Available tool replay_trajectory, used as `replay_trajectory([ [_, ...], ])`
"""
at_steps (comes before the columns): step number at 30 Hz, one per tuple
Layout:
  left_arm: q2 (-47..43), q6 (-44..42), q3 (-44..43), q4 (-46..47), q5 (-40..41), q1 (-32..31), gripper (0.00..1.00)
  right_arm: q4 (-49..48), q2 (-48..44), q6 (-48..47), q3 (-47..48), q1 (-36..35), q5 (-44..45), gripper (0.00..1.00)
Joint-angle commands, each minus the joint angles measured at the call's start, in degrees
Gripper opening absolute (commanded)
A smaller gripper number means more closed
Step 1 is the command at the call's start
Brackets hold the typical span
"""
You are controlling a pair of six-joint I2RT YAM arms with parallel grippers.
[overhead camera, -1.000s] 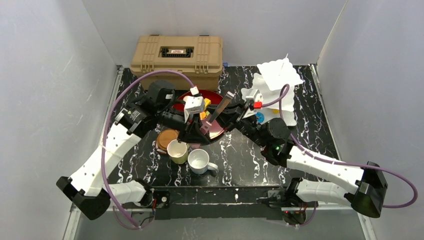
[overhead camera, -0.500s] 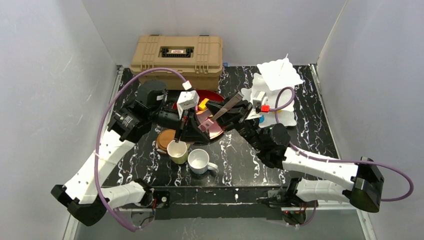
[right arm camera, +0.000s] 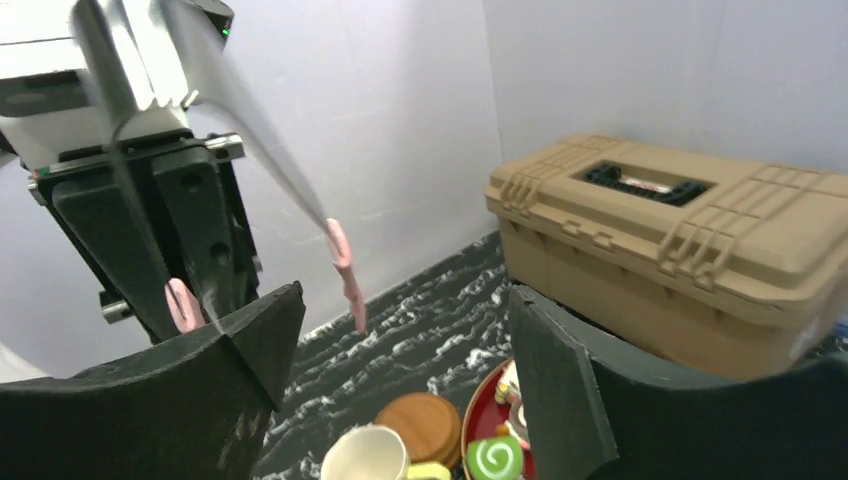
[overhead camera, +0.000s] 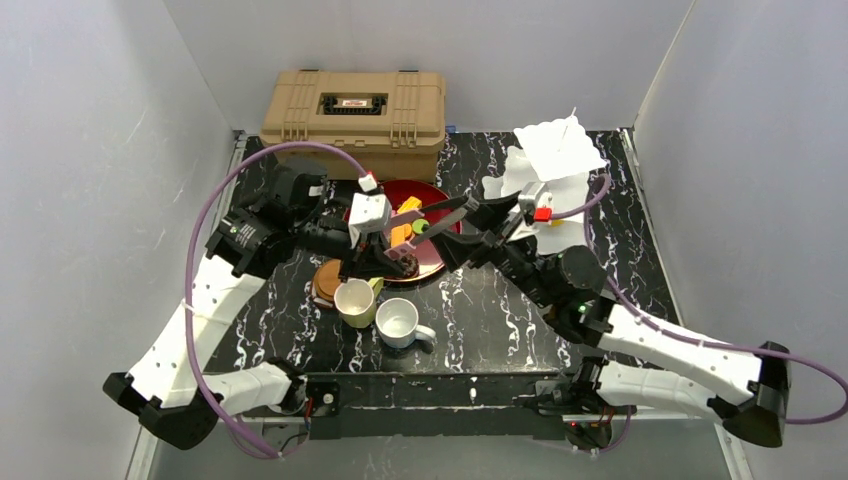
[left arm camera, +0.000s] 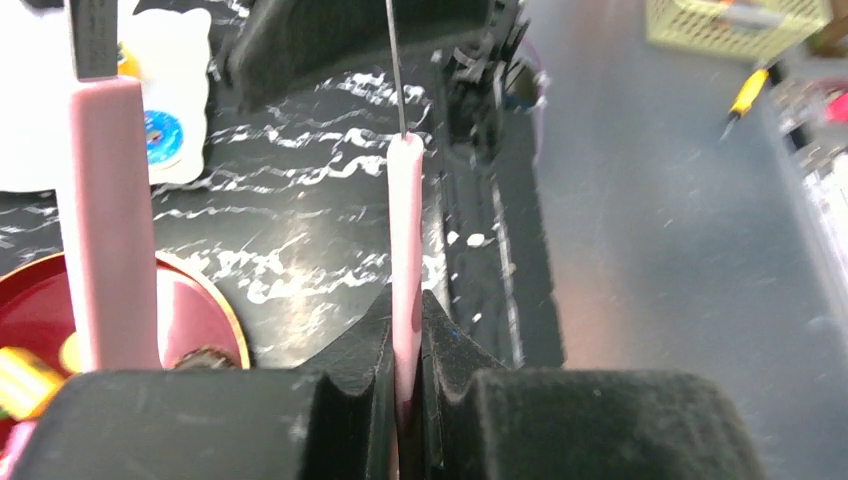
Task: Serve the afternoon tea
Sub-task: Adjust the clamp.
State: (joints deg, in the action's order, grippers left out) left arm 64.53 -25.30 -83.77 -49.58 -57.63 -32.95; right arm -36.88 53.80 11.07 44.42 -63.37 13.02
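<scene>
My left gripper [overhead camera: 390, 262] [left arm camera: 405, 400] is shut on one pink-tipped arm of the metal tongs [overhead camera: 440, 211] [left arm camera: 405, 240]. The tongs' other pink arm [left arm camera: 105, 220] stands free beside it. They reach across the red plate [overhead camera: 440, 192] toward my right gripper [overhead camera: 463, 228] [right arm camera: 400, 380], which is open with nothing between its fingers. A green swirl roll [overhead camera: 422, 227] [right arm camera: 492, 458] and other pastries lie on the plate. The pale yellow mug [overhead camera: 354, 302] [right arm camera: 365, 455], white mug [overhead camera: 400, 322] and brown coasters [overhead camera: 328, 282] [right arm camera: 423, 425] sit in front of the plate.
A tan toolbox [overhead camera: 354, 108] [right arm camera: 680, 230] stands at the back. A white tiered stand [overhead camera: 552, 160] at back right carries a blue donut [left arm camera: 160, 135] on its lower plate. Grey walls close in on the left, right and back.
My right gripper has opened and let go of the tongs, pulling slightly right. The tongs now lie flatter over the plate, held only by my left gripper, which has tightened shut.
</scene>
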Motion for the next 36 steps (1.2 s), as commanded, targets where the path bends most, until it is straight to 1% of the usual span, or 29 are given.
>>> replay_trajectory([
  [1,-1.68,-21.37,-2.27,-10.76,5.93,0.21,0.0,19.17,-5.06,-3.56,3.74,0.27,-1.46,0.93],
  [2,-1.93,-24.77,-1.9,-11.85,7.98,0.25,0.0,24.77,-5.59,-5.09,5.32,0.33,-4.21,0.98],
  [5,-3.12,-35.92,0.47,-14.28,13.44,0.2,0.0,43.06,-6.28,-9.0,12.48,0.32,-10.27,0.98],
  [6,-3.69,-40.43,1.77,-14.55,15.19,0.18,0.0,47.57,-6.51,-9.93,15.12,0.29,-11.23,0.98],
  [7,-4.38,-42.88,2.89,-14.51,17.22,0.17,0.0,51.38,-6.78,-10.52,17.58,0.35,-12.23,0.98],
  [10,-4.68,-47.06,5.35,-13.92,22.92,0.17,0.0,58.94,-7.41,-10.9,23.64,0.31,-17.35,0.99],
  [13,-4.02,-47.99,6.3,-13.75,25.54,0.17,0.0,66.56,-5.51,-13.69,29.06,0.32,-20.65,0.98],
  [17,-2.71,-47.45,5.95,-13.85,27.06,0.17,0.0,69.92,-1.02,-15.76,33.96,0.3,-18.95,0.98],
  [22,-0.81,-47.73,5.27,-16.94,29.95,0.16,0.0,68.83,2.85,-19.55,39.07,0.34,-16.76,0.98],
  [26,0.09,-46.99,5.79,-18.8,31.38,0.17,0.0,70.92,6.03,-22.38,46.37,0.35,-19.4,0.98],
  [29,0.64,-45.49,5.54,-18.69,32.62,0.17,0.0,77.09,8.92,-23.45,51.41,0.35,-22.4,0.98],
  [33,1.59,-43.57,4.49,-18.42,33.74,0.16,0.0,84.44,9.69,-23.59,52.14,0.28,-22.97,0.98],
  [36,2.01,-40.8,3.73,-17.32,35.06,0.17,0.0,86.27,8.06,-22.73,50.48,0.3,-21.57,0.98],
])
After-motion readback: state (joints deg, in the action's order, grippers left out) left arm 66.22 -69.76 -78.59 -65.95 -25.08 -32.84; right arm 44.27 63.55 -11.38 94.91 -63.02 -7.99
